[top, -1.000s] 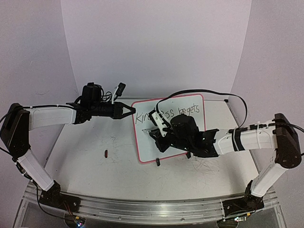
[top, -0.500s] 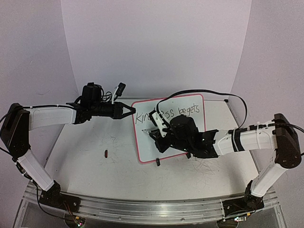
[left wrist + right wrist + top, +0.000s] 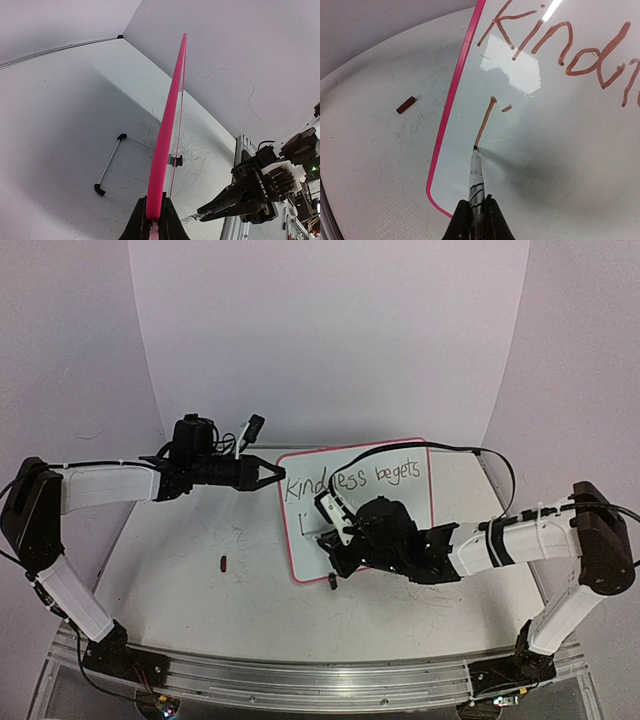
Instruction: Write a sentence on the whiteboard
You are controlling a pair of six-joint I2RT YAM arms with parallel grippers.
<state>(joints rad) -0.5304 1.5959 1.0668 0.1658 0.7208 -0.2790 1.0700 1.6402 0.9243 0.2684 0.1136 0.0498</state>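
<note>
The whiteboard (image 3: 400, 505) with its pink frame is tilted up off the table in the middle of the top view. My left gripper (image 3: 276, 476) is shut on its left edge, and in the left wrist view the pink frame (image 3: 167, 125) runs away from the jaws of that gripper (image 3: 155, 216). The sentence (image 3: 352, 480) reads "kindness begets" in one line. My right gripper (image 3: 476, 214) is shut on a marker (image 3: 476, 175). The marker's tip touches the board at the bottom of a fresh short stroke (image 3: 485, 120) under "kind".
A small dark red marker cap (image 3: 223, 562) lies on the tabletop left of the board and shows as cap (image 3: 406, 105) in the right wrist view. A black clip foot (image 3: 332, 582) sticks out at the board's near edge. A thin wire bracket (image 3: 110, 165) lies beyond the board.
My right gripper has moved down with the marker, uncovering "kindness", and a short stroke now stands under the first line. The left arm has stayed still.
</note>
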